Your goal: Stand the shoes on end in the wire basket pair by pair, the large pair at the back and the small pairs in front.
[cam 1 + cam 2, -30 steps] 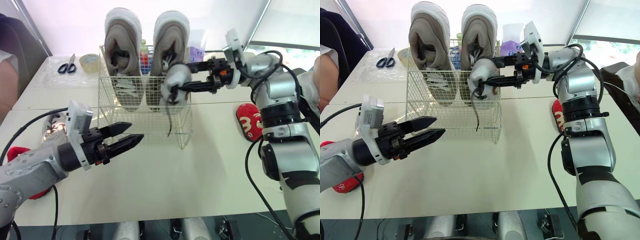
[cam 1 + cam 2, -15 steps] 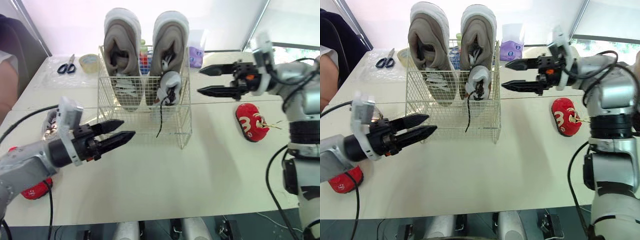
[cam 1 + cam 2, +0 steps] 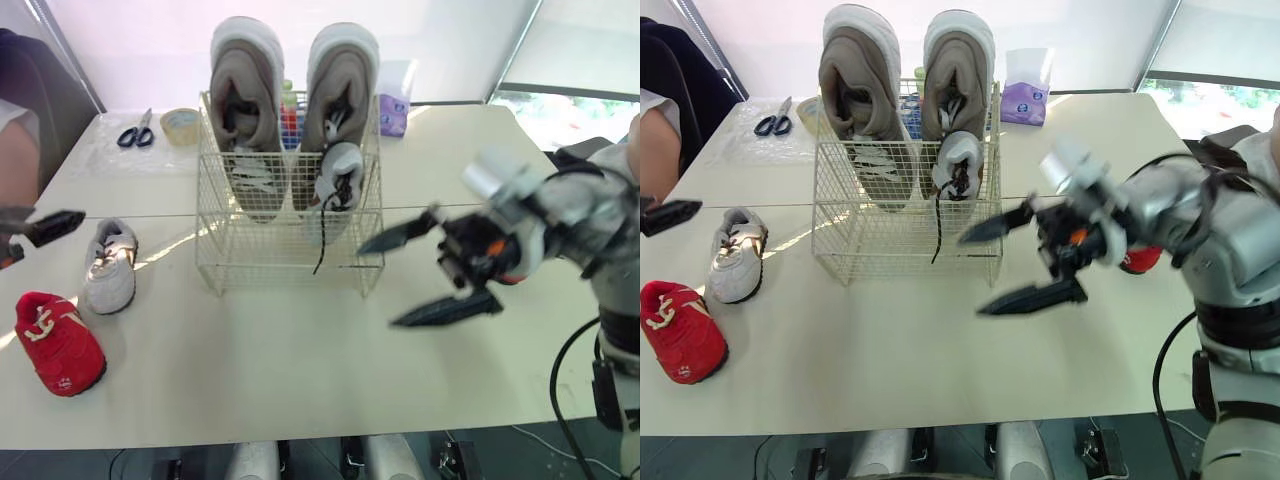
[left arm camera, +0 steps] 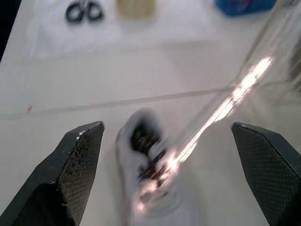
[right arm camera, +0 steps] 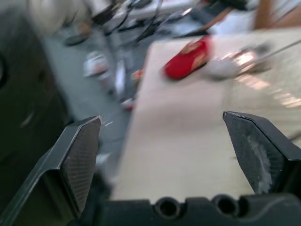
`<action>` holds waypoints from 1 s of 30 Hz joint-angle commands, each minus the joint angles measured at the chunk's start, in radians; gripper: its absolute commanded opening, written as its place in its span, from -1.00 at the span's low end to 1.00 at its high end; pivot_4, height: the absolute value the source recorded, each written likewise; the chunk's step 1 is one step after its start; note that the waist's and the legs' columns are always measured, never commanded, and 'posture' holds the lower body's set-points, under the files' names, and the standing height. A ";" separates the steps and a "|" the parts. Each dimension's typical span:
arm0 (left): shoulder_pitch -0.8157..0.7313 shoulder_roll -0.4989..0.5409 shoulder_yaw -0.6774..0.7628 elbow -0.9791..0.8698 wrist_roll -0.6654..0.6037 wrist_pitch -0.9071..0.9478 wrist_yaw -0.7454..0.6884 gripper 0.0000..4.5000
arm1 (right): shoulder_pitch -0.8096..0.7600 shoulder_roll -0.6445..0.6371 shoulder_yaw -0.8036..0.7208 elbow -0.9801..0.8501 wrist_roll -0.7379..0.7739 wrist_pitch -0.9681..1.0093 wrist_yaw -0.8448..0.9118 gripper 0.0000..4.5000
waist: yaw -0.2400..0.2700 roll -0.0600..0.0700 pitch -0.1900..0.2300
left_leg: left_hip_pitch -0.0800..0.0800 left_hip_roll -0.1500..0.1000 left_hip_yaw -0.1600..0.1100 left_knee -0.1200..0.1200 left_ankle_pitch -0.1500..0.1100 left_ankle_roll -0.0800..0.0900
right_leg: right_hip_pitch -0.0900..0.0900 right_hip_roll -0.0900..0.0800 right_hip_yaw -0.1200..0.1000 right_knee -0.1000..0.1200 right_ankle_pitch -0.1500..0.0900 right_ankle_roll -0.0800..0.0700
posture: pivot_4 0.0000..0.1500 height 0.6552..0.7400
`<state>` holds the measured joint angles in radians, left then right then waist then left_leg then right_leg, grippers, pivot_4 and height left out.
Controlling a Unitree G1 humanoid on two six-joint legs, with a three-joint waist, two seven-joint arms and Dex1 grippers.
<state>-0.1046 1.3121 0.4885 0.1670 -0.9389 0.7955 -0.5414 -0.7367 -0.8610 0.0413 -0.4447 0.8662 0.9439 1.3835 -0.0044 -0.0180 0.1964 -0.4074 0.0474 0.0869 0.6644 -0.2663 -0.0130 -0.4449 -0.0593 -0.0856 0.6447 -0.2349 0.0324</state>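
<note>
A wire basket point(image 3: 290, 250) sits at the desk's point(image 3: 300, 370) 12 o'clock. Two large grey shoes point(image 3: 243, 90) stand on end at its back. One small grey shoe point(image 3: 338, 175) stands in front of the right one, its lace hanging down. At the basket's 9 o'clock a small white shoe point(image 3: 110, 267) lies flat, with a red shoe point(image 3: 58, 342) at its 7 o'clock. The right gripper point(image 3: 377, 286) hangs at the basket's 4 o'clock, fingers wide and empty. The left gripper point(image 4: 165, 125) hovers above the white shoe, fingers point(image 4: 75, 160) wide. Scissors point(image 3: 134, 130) lie at 10 o'clock.
</note>
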 commanded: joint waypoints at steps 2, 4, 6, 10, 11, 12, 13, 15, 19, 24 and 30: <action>-0.178 0.006 -0.179 0.212 0.211 -0.075 -0.131 0.98 | 0.029 -0.027 0.050 -0.064 -0.070 -0.083 -0.004 1.00 | 0.007 -0.001 0.000 | -0.001 0.000 0.001 0.000 0.000 0.000 | 0.000 -0.002 0.000 -0.001 0.000 0.000 | 1.00 1.00; -0.223 -0.008 -0.232 0.278 0.280 -0.096 -0.180 0.98 | 0.040 -0.026 0.045 -0.058 -0.083 -0.098 -0.028 1.00 | 0.011 -0.003 -0.001 | -0.001 0.000 0.001 0.000 0.000 0.000 | -0.001 -0.002 0.000 -0.001 0.000 0.000 | 1.00 1.00; -0.261 -0.026 -0.263 0.324 0.331 -0.115 -0.215 0.98 | 0.042 -0.019 0.021 -0.054 -0.053 -0.081 -0.053 1.00 | 0.012 -0.003 -0.001 | -0.001 0.000 0.002 0.000 0.000 0.000 | -0.001 -0.002 0.000 0.000 0.000 0.000 | 1.00 1.00; -0.366 -0.084 -0.322 0.430 0.432 -0.154 -0.258 0.98 | 0.059 -0.025 0.016 -0.067 -0.047 -0.082 -0.082 1.00 | 0.017 -0.004 -0.001 | -0.001 0.001 0.001 0.001 0.000 0.001 | -0.002 -0.001 0.000 0.001 0.000 0.000 | 1.00 1.00; -0.385 -0.097 -0.336 0.448 0.453 -0.160 -0.270 0.98 | 0.064 -0.025 0.018 -0.068 -0.051 -0.086 -0.089 1.00 | 0.017 -0.004 -0.001 | -0.001 0.001 0.001 0.001 0.000 0.001 | -0.002 -0.001 0.000 0.002 0.000 0.000 | 1.00 1.00; -0.408 -0.114 -0.348 0.471 0.474 -0.165 -0.281 0.98 | 0.067 -0.023 0.019 -0.066 -0.054 -0.089 -0.098 1.00 | 0.017 -0.004 -0.001 | -0.001 0.001 0.002 0.001 0.000 0.001 | -0.001 -0.001 0.000 0.002 0.000 0.000 | 1.00 1.00; -0.431 -0.131 -0.359 0.480 0.486 -0.160 -0.295 0.98 | 0.068 -0.019 0.018 -0.064 -0.055 -0.090 -0.107 1.00 | 0.018 -0.004 -0.001 | -0.001 0.001 0.002 0.001 0.000 0.001 | -0.001 -0.001 0.000 0.002 0.000 0.000 | 1.00 1.00; -0.486 -0.168 -0.368 0.516 0.506 -0.148 -0.314 0.98 | 0.066 -0.008 0.016 -0.060 -0.050 -0.087 -0.128 1.00 | 0.018 -0.004 -0.001 | -0.001 0.000 0.001 0.002 0.000 0.001 | -0.001 0.000 0.000 0.002 0.000 0.000 | 1.00 1.00; -0.575 -0.234 -0.409 0.650 0.604 -0.215 -0.315 0.98 | 0.064 -0.003 0.015 -0.057 -0.046 -0.084 -0.149 1.00 | 0.018 -0.005 -0.002 | -0.001 0.000 0.001 0.003 0.000 0.001 | 0.000 0.001 -0.001 0.003 0.000 0.001 | 1.00 1.00; -0.659 -0.300 -0.426 0.772 0.691 -0.293 -0.296 0.59 | 0.067 -0.008 0.021 -0.047 -0.061 -0.090 -0.163 1.00 | 0.018 -0.005 -0.002 | -0.001 0.000 0.001 0.003 0.000 0.001 | 0.000 0.001 -0.001 0.004 0.000 0.001 | 1.00 1.00; -0.716 -0.314 -0.362 0.791 0.690 -0.299 -0.282 -0.77 | 0.074 -0.013 0.030 -0.032 -0.085 -0.101 -0.167 1.00 | 0.017 -0.006 -0.003 | -0.001 0.000 0.000 0.004 0.000 0.001 | 0.001 0.001 -0.001 0.004 0.001 0.001 | 1.00 1.00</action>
<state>-0.7903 0.9845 0.0745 0.9686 -0.2381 0.5074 -0.8375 -0.6637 -0.8672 0.0812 -0.4682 0.7864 0.8644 1.2180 0.0125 -0.0243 0.1938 -0.4082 0.0476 0.0862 0.6688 -0.2664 -0.0121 -0.4440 -0.0584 -0.0870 0.6489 -0.2344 0.0332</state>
